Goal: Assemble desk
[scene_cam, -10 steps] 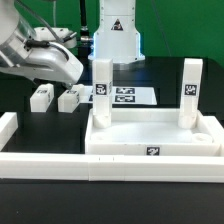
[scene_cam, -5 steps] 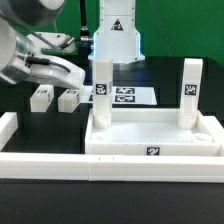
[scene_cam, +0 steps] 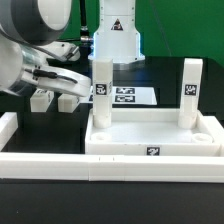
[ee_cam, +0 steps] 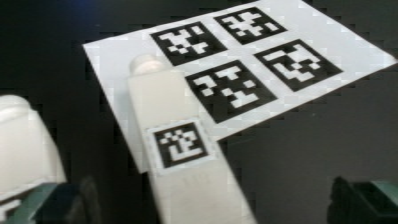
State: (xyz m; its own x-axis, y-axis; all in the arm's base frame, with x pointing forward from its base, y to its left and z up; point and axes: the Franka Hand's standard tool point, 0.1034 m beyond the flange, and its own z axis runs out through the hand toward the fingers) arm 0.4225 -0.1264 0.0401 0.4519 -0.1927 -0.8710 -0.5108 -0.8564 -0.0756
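Observation:
The desk top, a white rimmed tray with a tag on its front, lies at the exterior view's right. Two white legs stand upright in its far corners. Two more legs lie loose on the black table at the left, partly hidden by the arm. My gripper hangs just over them. In the wrist view a tagged leg lies between my gripper's spread fingertips, untouched, and the second loose leg lies beside it. The gripper is open and empty.
The marker board lies flat just beyond the loose legs. Long white border rails run along the front, with a short one at the exterior view's left. The robot's white base stands at the back.
The arm has swung lower and toward the exterior view's right, now covering part of the two loose legs. The jaws have stayed wide apart. Nothing else has moved.

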